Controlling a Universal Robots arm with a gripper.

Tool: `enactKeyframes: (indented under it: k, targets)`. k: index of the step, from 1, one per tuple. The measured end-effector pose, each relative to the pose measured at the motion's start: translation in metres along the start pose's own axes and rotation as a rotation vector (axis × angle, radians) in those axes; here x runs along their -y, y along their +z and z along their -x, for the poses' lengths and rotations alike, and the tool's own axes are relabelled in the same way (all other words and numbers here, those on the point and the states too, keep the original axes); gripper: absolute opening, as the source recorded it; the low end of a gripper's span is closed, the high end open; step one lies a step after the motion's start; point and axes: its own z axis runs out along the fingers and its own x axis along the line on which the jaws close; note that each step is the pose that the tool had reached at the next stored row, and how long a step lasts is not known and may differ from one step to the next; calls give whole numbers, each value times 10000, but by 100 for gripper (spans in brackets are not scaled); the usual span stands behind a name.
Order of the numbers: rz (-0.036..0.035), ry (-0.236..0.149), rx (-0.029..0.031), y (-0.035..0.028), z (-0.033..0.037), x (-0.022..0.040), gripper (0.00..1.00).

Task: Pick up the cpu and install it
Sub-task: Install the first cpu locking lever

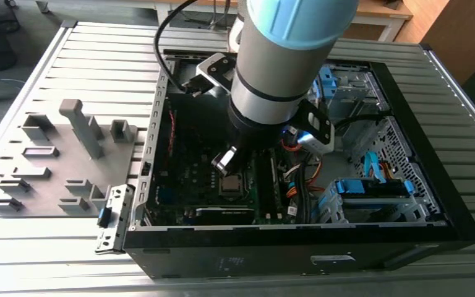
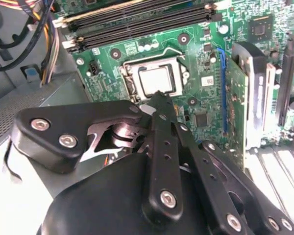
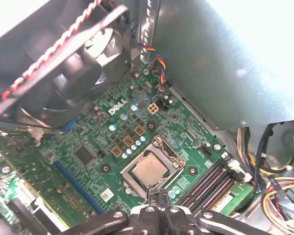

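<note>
Well, exterior view: arm reaching into computer case (image 1: 435,204), gripper (image 1: 225,162) hanging just above socket (image 1: 233,183); second wrist view: cpu (image 2: 157,81) lying seated inside socket, fingers (image 2: 159,110) looking pressed together, gripping nothing; first wrist view: cpu (image 3: 150,169) sitting square in frame; risk: closed fingertips dipping, scraping chip or bending pins.

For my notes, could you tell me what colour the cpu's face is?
Dull grey-silver; the cpu shows best in the second wrist view.
</note>
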Motion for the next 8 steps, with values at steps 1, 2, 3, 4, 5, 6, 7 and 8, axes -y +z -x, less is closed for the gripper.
enactKeyframes:
  k: [1, 2, 3, 4, 5, 6, 7, 8]
  targets:
    - [-1, 0, 1, -18, 1, -2, 11]
    - [-3, 0, 2, -23, 2, -3, 11]
    - [-3, -1, 2, -22, 2, -3, 11]
    - [-4, -1, 1, -22, 2, -3, 11]
    - [-9, 0, -4, -23, 1, -3, 11]
    - [-13, 0, -7, -23, 1, -3, 11]
    - [-13, 0, -7, -23, 2, -3, 11]
    - [-14, 0, -7, -23, 1, -3, 11]
